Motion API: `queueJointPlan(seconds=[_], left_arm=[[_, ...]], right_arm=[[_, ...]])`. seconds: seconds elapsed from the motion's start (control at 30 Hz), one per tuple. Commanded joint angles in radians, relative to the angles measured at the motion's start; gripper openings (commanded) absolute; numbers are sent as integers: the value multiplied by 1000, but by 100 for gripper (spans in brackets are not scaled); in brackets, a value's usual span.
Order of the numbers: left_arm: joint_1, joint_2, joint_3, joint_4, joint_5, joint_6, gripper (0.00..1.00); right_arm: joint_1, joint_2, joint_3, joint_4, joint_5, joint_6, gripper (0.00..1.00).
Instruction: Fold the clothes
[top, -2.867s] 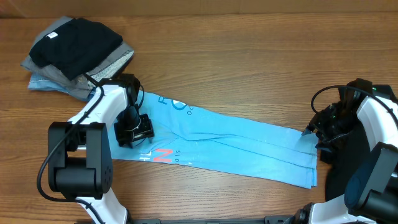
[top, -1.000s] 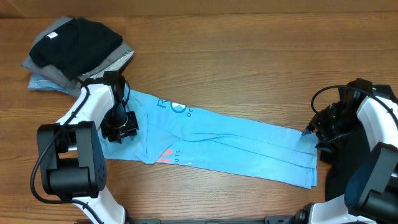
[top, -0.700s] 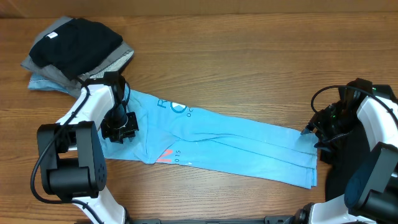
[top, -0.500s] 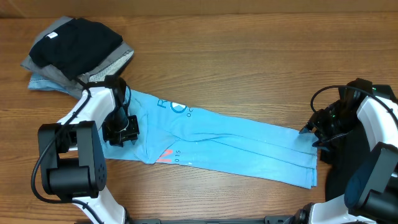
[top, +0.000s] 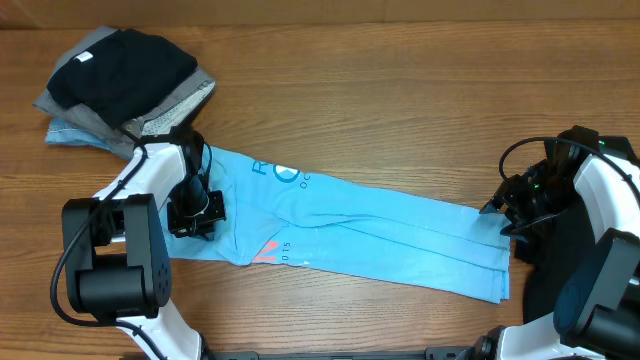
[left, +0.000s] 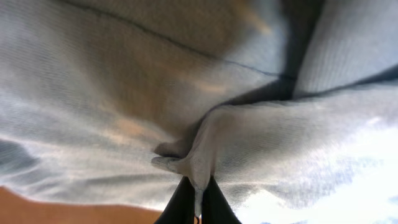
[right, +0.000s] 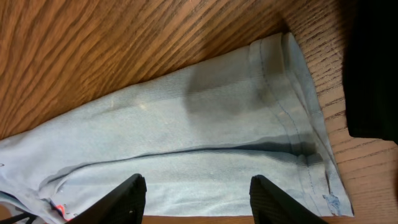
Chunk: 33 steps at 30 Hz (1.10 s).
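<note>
One garment, the sky-blue T-shirt (top: 380, 235), is laid out on the counter (top: 400, 90) as a long narrow strip, so the lengthwise folds are judged done. A ridge of its cloth at the lettered end is pinched between the left jaws. The hem end lies just below the spread right jaws. The crosswise folds are judged outstanding. A stack of dark and grey garments (top: 120, 85) is seen beyond the left jaws.

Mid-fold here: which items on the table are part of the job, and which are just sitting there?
In the job: blue T-shirt, pinched by left gripper; right gripper open over its end; clothes pile.
Lying about: dark item at right edge, unidentifiable.
</note>
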Motion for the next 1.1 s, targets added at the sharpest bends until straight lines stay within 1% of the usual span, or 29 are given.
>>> queueJointPlan(seconds=[0.0, 0.17, 0.33, 0.4, 0.43, 0.6, 0.73, 0.77, 0.93, 1.07], left_arm=[[14, -19, 61, -53, -6, 6, 4], [29, -19, 138, -138, -86, -13, 4], [34, -19, 141, -191, -165, -66, 4], [34, -19, 141, -215, -174, -84, 4], [34, -19, 141, -221, -171, -87, 6], [33, -19, 141, -210, -166, -83, 28], [33, -19, 141, -201, -174, -83, 56], [33, -19, 141, -201, -183, -83, 60], [33, -19, 141, -165, -194, -83, 70], [33, -19, 141, -120, -169, -83, 73]], right_arm=[[-3, -25, -2, -1, -9, -16, 58], [-3, -25, -2, -3, -9, -19, 57], [-3, -25, -2, -3, -9, -20, 57], [-3, -25, -2, -3, -9, -20, 58], [-3, -25, -2, -3, -9, -19, 57], [-3, -25, -2, -3, -9, -19, 57], [-3, -25, -2, 0, -8, -20, 58], [-3, -25, -2, 0, -9, -20, 57], [-3, -25, -2, 3, -9, -19, 58], [-3, -25, -2, 17, -18, -19, 58]])
